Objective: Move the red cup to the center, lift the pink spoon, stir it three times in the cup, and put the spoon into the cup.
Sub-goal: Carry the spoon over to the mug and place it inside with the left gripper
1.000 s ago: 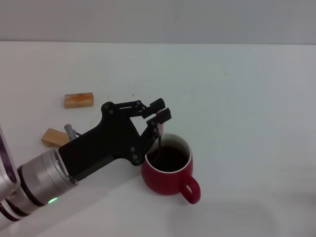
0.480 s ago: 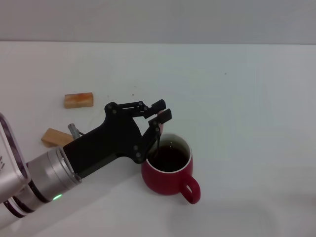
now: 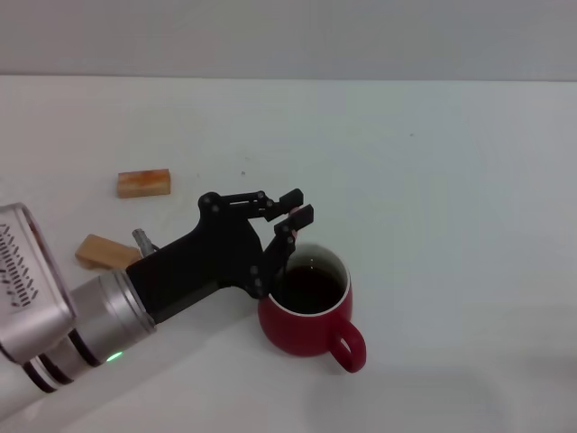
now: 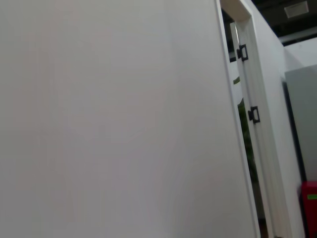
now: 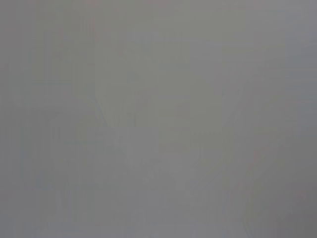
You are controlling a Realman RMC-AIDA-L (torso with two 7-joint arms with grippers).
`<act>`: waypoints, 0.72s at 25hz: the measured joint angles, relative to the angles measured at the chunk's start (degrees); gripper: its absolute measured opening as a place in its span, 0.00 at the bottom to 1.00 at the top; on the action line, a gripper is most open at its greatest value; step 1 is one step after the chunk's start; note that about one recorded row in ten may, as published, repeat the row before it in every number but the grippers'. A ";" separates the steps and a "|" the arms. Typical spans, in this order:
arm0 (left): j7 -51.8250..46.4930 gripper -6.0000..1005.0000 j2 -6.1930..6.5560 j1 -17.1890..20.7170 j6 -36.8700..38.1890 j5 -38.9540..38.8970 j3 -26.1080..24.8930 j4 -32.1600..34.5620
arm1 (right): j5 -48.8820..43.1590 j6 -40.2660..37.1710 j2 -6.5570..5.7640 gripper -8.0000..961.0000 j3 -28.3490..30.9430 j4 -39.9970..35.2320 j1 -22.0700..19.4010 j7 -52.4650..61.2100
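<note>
The red cup [image 3: 311,311] stands on the white table [image 3: 433,180] near the middle front, its handle turned toward the front right and its inside dark. My left gripper [image 3: 293,209] hangs just above the cup's far left rim. It is shut on the pink spoon [image 3: 288,242], of which only bits of the pink handle and a thin dark stem show, dipping into the cup by the left rim. The spoon's bowl is hidden inside the cup. The left wrist view shows only a wall and a door frame. The right gripper is out of view, and the right wrist view is blank grey.
Two tan wooden blocks lie at the left: one [image 3: 144,182] farther back, one [image 3: 97,251] partly behind my left arm. The white table stretches bare to the right and behind the cup.
My left arm has slid a little to the right and forward. The spoon's stem has shifted toward the cup's left rim. The cup has not moved.
</note>
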 joint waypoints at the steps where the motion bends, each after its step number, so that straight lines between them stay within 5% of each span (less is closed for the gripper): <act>1: 0.00 0.13 -0.03 -0.15 -0.58 -0.01 -0.01 -0.05 | -0.01 0.00 0.00 0.35 -0.03 -0.01 0.00 0.00; 18: -0.21 0.13 -0.48 -2.41 -3.18 -0.70 3.22 0.42 | -0.01 0.04 0.00 0.35 -0.77 -0.07 -0.19 0.00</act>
